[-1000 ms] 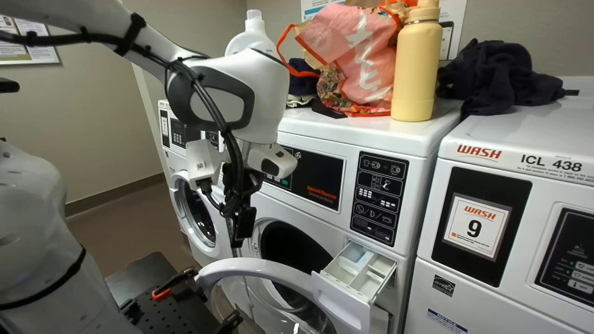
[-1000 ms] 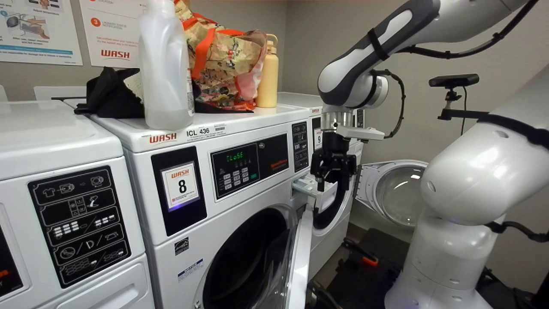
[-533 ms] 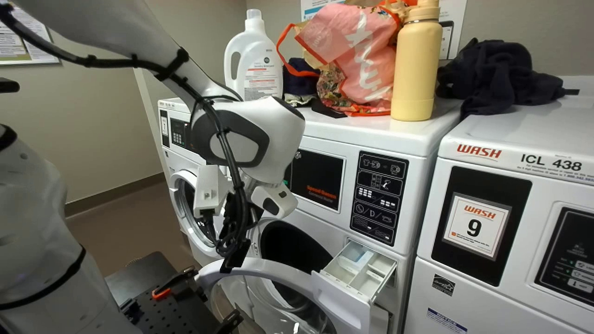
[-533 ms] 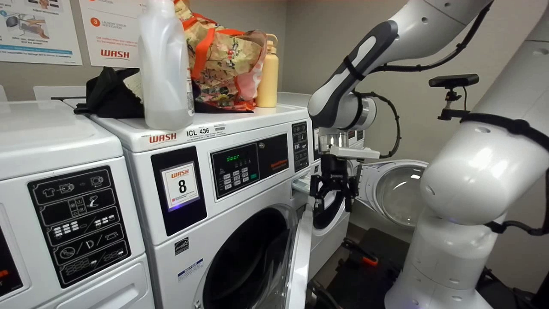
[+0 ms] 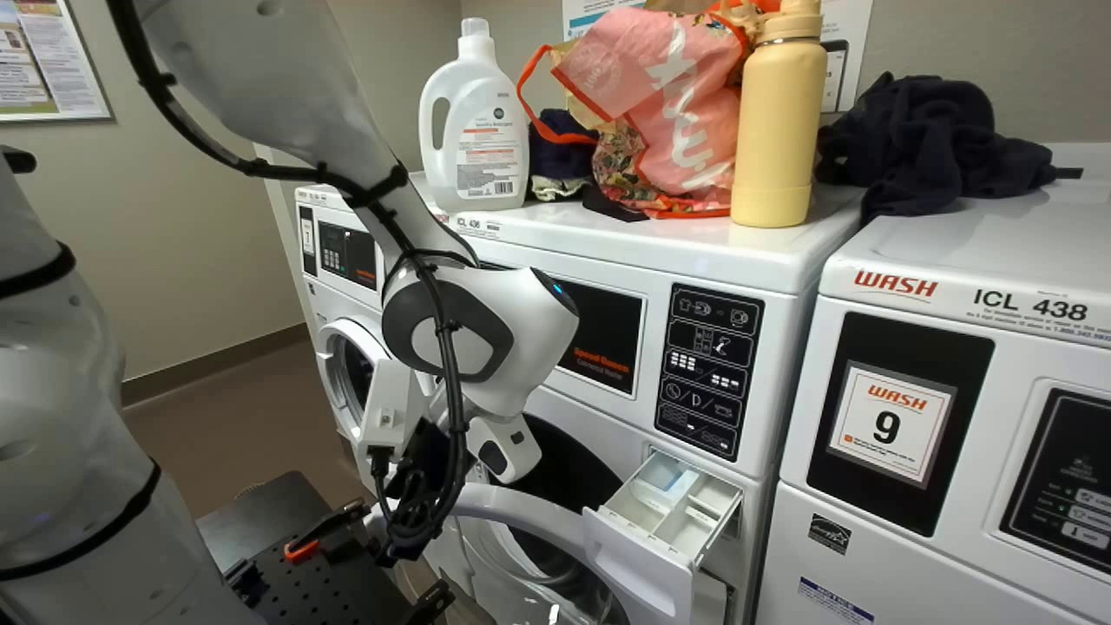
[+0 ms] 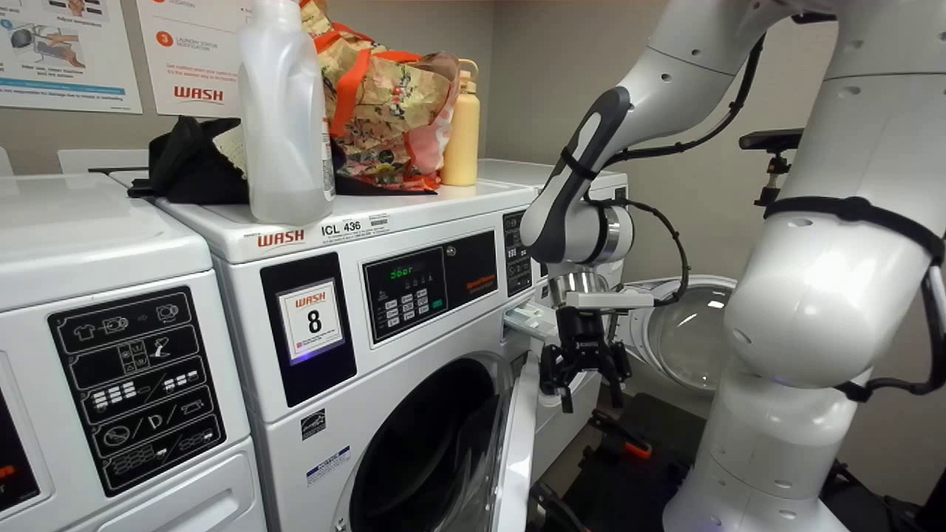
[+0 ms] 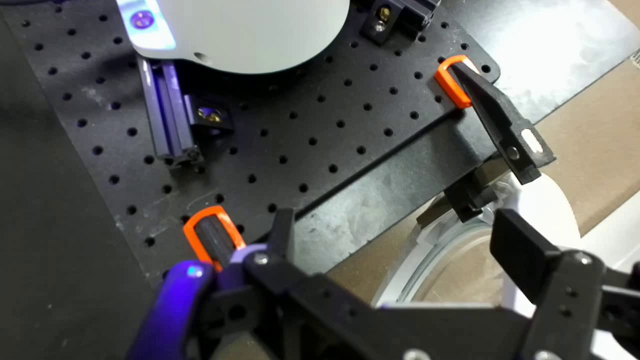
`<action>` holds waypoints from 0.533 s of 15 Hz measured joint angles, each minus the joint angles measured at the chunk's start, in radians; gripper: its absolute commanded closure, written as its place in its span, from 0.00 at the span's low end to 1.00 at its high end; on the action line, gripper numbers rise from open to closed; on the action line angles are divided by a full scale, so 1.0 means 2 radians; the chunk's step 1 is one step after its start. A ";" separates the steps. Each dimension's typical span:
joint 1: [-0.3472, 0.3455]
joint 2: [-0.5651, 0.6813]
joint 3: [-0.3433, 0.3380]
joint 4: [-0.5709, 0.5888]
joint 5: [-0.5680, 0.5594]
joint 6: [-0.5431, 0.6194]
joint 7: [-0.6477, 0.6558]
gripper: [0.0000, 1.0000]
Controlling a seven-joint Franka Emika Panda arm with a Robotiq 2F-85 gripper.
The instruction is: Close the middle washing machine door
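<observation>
Robotiq gripper (image 6: pixel 592 399): fingers (image 7: pixel 525 255) spread well apart, aimed downward beside the door's outer side; whether any part touched it, I could not tell.
Middle washing machine door (image 5: pixel 521 508): stood open and upright, swung out from the front of washer 8 (image 6: pixel 392 373), its lower part cut off in both exterior views.
Rim (image 6: pixel 521 451): thick, glossy, white; a broad arc in an exterior view, partly covered by the gripper's cables (image 5: pixel 421 512).
Glass (image 6: pixel 484 458): clear, streaked with reflections, bulging toward the dark, round porthole (image 6: pixel 421 443); the wrist view showed tan floor (image 7: pixel 595 140) through it.
Detergent drawer (image 5: pixel 638 560): pulled out of washer 8, its front overlapping the rim in an exterior view.
Control panel (image 6: pixel 469 266): black, with green letters that seemed to read "door".
Top of washer 8: detergent bottle (image 5: pixel 486 156), pink-and-floral bag (image 5: pixel 677 113), pale yellow water bottle (image 5: pixel 779 139).
Washer 9 (image 5: pixel 946 573): next machine along, a dark garment (image 5: pixel 937 143) heaped on top.
Second porthole door (image 6: pixel 698 332): open beyond the gripper, partly hidden by the Panda arm (image 6: pixel 813 310).
Perforated plate (image 7: pixel 300 170): black, with orange-trimmed clamps (image 7: pixel 492 107) at its edge, near the door in the wrist view.
</observation>
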 measured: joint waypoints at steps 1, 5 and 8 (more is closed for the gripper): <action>0.000 0.012 0.001 0.000 0.003 0.005 0.000 0.00; 0.002 0.060 0.017 0.001 0.024 0.035 0.000 0.00; 0.003 0.087 0.036 0.003 0.053 0.066 0.000 0.00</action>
